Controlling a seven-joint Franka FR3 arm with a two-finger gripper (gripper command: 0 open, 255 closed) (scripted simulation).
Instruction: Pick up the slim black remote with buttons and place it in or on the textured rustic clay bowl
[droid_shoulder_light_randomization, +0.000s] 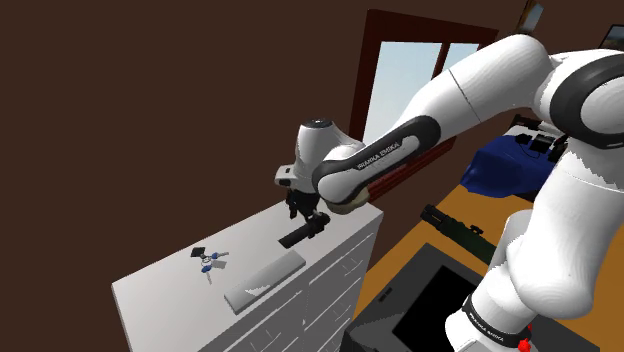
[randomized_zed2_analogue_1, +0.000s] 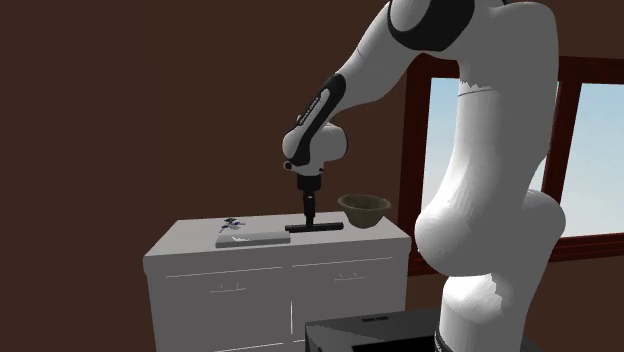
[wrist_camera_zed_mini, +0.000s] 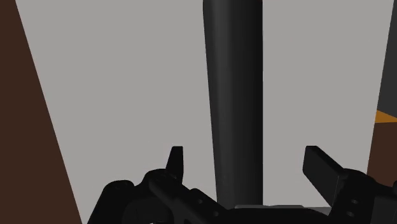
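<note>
One brownish bowl (randomized_zed2_analogue_1: 363, 208) stands near remote (randomized_zed2_analogue_1: 330, 226); contents unclear.

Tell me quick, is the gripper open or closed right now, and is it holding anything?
Gripper: open, holding nothing. The black remote lies between the jaws, and neither touches it.

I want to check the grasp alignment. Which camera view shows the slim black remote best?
The wrist view: the slim black remote runs between the open black gripper's fingers, neither touching it. The second exterior view shows it as a thin bar on the grey cabinet top; the shoulder view shows it partly behind the gripper.
</note>
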